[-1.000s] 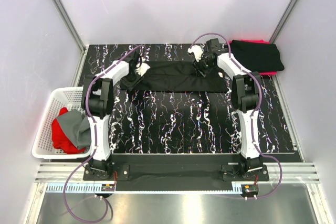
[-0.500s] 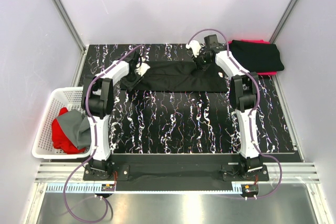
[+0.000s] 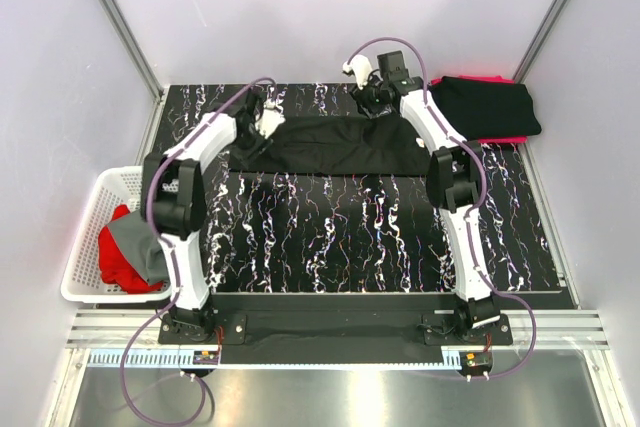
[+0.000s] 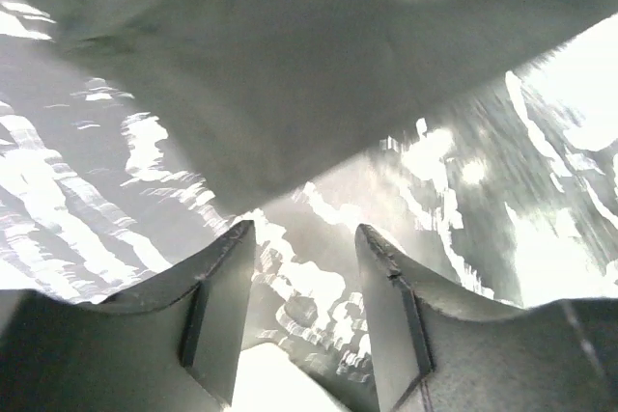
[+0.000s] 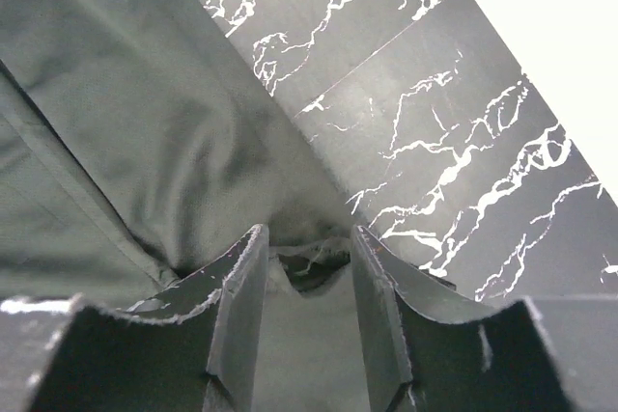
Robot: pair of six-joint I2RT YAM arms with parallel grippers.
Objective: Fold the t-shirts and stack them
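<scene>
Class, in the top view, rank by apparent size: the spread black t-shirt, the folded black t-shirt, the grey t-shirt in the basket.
Largest: spread black t-shirt.
Then: folded black t-shirt.
Smallest: grey t-shirt, only partly visible.

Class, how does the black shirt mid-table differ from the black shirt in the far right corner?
The mid-table shirt is spread as a long strip; the corner shirt is folded compactly. The mid-table shirt lies on the bare table; the corner shirt sits on a red shirt. Both are black.
</scene>
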